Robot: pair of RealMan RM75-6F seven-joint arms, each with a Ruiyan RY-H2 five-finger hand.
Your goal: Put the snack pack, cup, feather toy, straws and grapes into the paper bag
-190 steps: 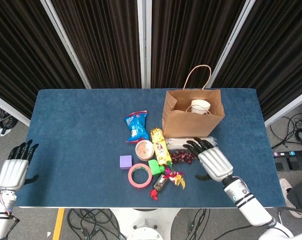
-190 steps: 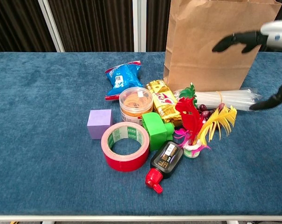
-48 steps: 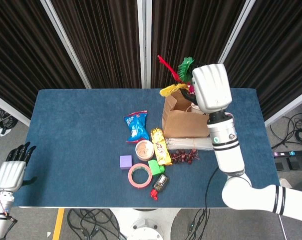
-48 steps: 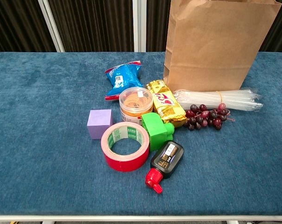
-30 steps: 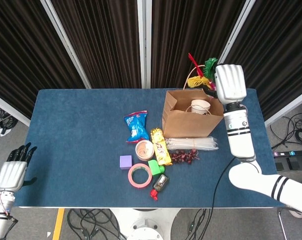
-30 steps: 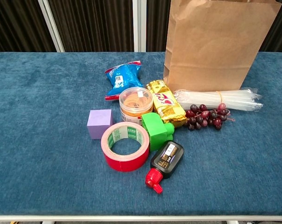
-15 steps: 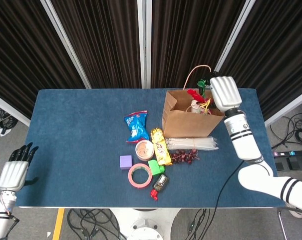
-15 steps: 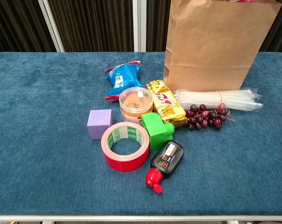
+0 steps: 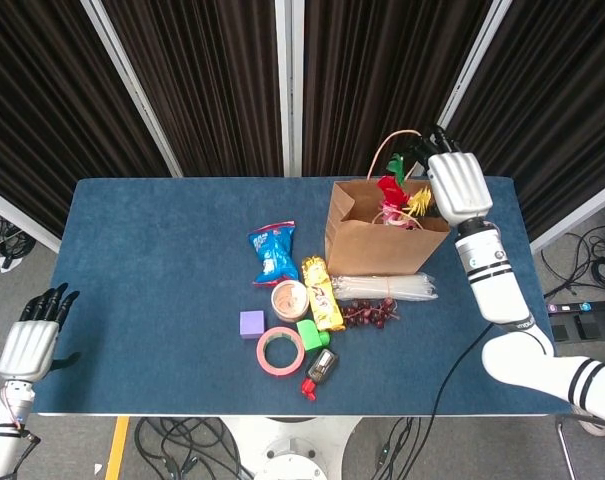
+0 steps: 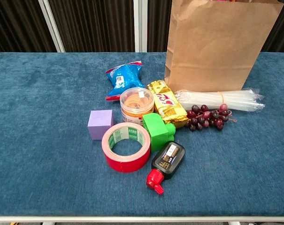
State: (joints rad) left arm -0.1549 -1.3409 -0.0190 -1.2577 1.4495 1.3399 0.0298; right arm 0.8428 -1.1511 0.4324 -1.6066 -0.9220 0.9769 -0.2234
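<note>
The brown paper bag (image 9: pixel 372 248) (image 10: pixel 221 47) stands upright at the back right. The feather toy (image 9: pixel 395 192), red, green and yellow, sticks out of its mouth and hides most of the cup. My right hand (image 9: pixel 458 185) hovers over the bag's right rim, its fingers stretched toward the back, off the toy. Straws (image 9: pixel 387 288) (image 10: pixel 221 99) lie in front of the bag, with the grapes (image 9: pixel 367 315) (image 10: pixel 207 117) beside them. A blue snack pack (image 9: pixel 273 252) (image 10: pixel 125 77) and a gold one (image 9: pixel 322 293) (image 10: pixel 167 104) lie to the left. My left hand (image 9: pixel 27 345) hangs open off the table's front left.
A red tape roll (image 10: pixel 126 147), purple cube (image 10: pixel 100 124), green block (image 10: pixel 158 130), jar of rubber bands (image 10: pixel 137 104) and a black bottle with a red cap (image 10: pixel 166 161) cluster at mid-table, left of the grapes.
The right hand picked the feather toy up from the table, carried it over the bag and lowered it into the opening. Now it has drawn slightly up and right.
</note>
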